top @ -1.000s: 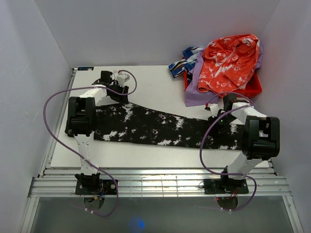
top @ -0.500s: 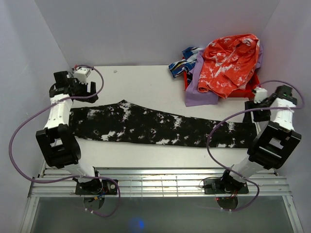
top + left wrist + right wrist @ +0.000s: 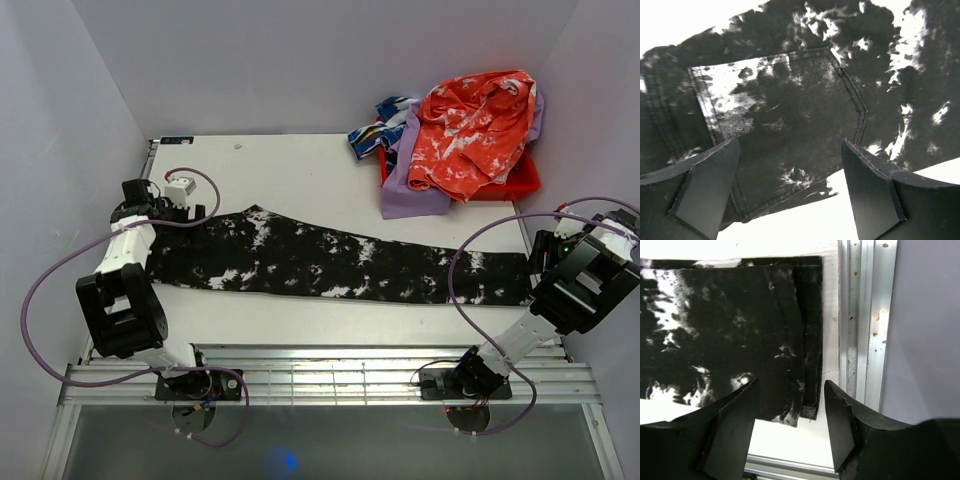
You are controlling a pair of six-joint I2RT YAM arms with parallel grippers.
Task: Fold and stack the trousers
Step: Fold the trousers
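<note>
Black trousers with white blotches lie stretched flat across the white table, waist at the left, leg hems at the right. My left gripper is open above the waist end. In the left wrist view its gripper is open over the back pocket near the trousers' edge. My right gripper is open at the hem end by the table's right edge. In the right wrist view the gripper is open over the layered hems. Neither holds anything.
A pile of clothes, orange-white on top of lilac, blue and red pieces, sits at the back right corner. A metal rail runs along the table's right edge. Aluminium rails line the near edge. Purple cables loop from both arms.
Both arms rose and swung outward from over the trousers to the two ends. The trousers lie about as they did one second ago.
</note>
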